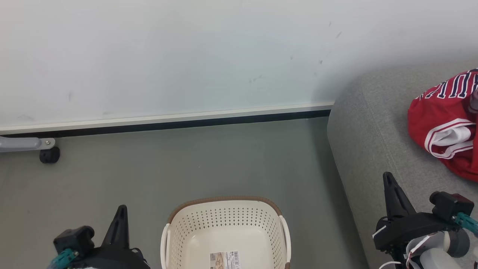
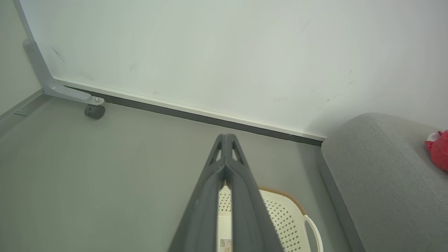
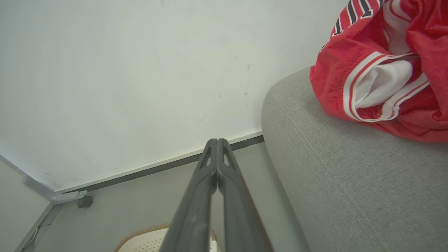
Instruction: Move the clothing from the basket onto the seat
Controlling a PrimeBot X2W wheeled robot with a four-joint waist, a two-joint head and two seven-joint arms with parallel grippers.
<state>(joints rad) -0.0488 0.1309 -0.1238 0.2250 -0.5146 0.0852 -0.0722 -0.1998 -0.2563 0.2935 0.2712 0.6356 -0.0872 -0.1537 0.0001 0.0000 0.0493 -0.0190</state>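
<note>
The red clothing (image 1: 448, 119) with white trim and dark lettering lies bunched on the grey seat (image 1: 373, 123) at the right; it also shows as clothing (image 3: 381, 70) on the seat (image 3: 350, 182), and as a red bit of clothing (image 2: 439, 148) on the seat (image 2: 378, 168). The cream basket (image 1: 226, 224) stands on the floor at bottom centre, with only a sticker showing inside; the basket (image 2: 287, 217) and basket (image 3: 140, 241) peek past my fingers. My left gripper (image 1: 121, 209) is shut beside the basket's left. My right gripper (image 1: 387, 177) is shut over the seat's edge, short of the clothing. Both hold nothing.
A white wall with a dark baseboard (image 1: 168, 125) runs behind the grey floor. A grey frame leg with a black caster (image 1: 49, 154) stands at the far left by the wall. Open floor lies between basket, wall and seat.
</note>
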